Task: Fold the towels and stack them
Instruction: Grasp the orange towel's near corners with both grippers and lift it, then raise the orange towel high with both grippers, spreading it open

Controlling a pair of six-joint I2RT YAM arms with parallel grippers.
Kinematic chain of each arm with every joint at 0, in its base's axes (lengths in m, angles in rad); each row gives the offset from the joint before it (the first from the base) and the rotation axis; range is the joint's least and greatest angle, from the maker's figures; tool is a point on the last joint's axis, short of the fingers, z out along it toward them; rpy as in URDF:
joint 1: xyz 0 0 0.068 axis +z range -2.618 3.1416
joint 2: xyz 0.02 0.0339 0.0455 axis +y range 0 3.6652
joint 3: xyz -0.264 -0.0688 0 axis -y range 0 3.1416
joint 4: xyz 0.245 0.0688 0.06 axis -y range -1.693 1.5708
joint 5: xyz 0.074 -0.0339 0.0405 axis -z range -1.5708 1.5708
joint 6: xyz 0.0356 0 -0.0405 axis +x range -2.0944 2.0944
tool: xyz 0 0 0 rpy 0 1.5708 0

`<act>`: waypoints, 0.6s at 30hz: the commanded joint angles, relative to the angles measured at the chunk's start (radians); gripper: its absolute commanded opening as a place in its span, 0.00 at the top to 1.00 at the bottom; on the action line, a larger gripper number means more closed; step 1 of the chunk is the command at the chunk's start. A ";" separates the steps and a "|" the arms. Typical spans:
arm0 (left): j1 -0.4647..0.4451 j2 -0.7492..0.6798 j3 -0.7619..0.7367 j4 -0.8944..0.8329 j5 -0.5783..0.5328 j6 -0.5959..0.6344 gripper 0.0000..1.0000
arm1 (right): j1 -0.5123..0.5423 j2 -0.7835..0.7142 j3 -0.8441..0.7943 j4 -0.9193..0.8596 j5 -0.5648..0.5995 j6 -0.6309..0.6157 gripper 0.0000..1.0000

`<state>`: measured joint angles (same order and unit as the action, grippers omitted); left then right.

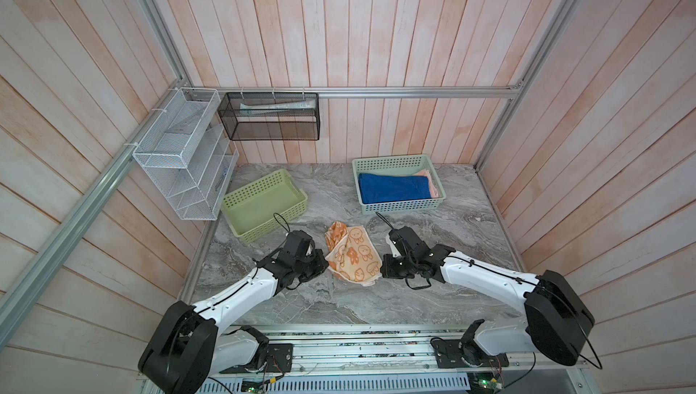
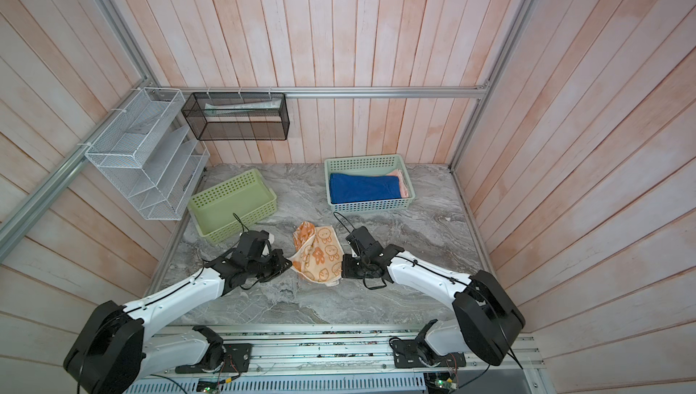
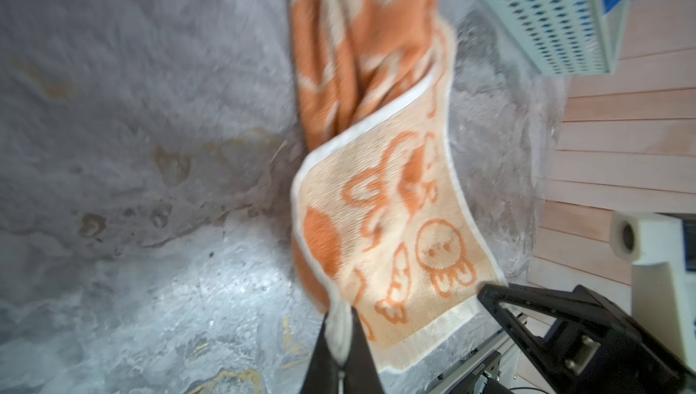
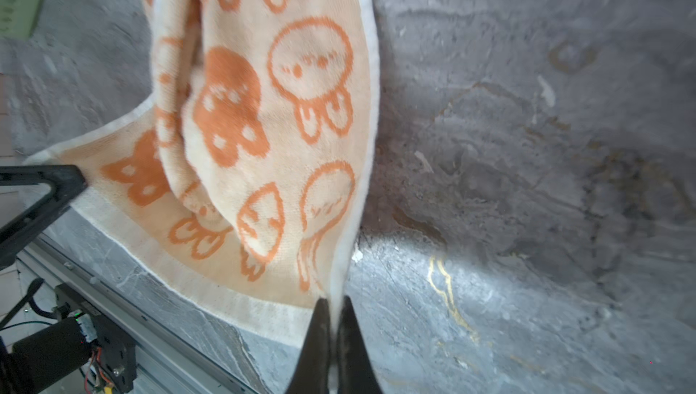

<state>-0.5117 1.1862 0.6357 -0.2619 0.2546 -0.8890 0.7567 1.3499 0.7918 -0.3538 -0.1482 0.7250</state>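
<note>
The orange towel [image 1: 352,256], pinched by left gripper [image 3: 341,313] and right gripper [image 4: 334,301], is not folded yet; blue towel [image 1: 393,188] and pink towel [image 1: 432,185] past them look stacked

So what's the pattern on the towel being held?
The towel: orange and cream cartoon figures, white border; clearest in the right wrist view.

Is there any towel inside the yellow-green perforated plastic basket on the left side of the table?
No, in a top view the yellow-green perforated plastic basket shows only its own bare floor.
</note>
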 commanded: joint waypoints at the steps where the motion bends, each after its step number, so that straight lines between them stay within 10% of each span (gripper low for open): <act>1: -0.002 -0.093 0.116 -0.120 -0.122 0.123 1.00 | -0.002 -0.085 0.072 -0.047 0.102 -0.031 1.00; 8: -0.029 -0.237 0.377 -0.271 -0.250 0.292 1.00 | 0.007 -0.275 0.267 -0.192 0.282 -0.114 1.00; 18: -0.315 -0.199 0.896 -0.425 -0.497 0.442 1.00 | 0.057 -0.239 0.846 -0.521 0.395 -0.299 1.00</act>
<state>-0.7799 0.9802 1.4532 -0.6102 -0.1150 -0.5186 0.7990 1.0924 1.5295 -0.6933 0.1635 0.5045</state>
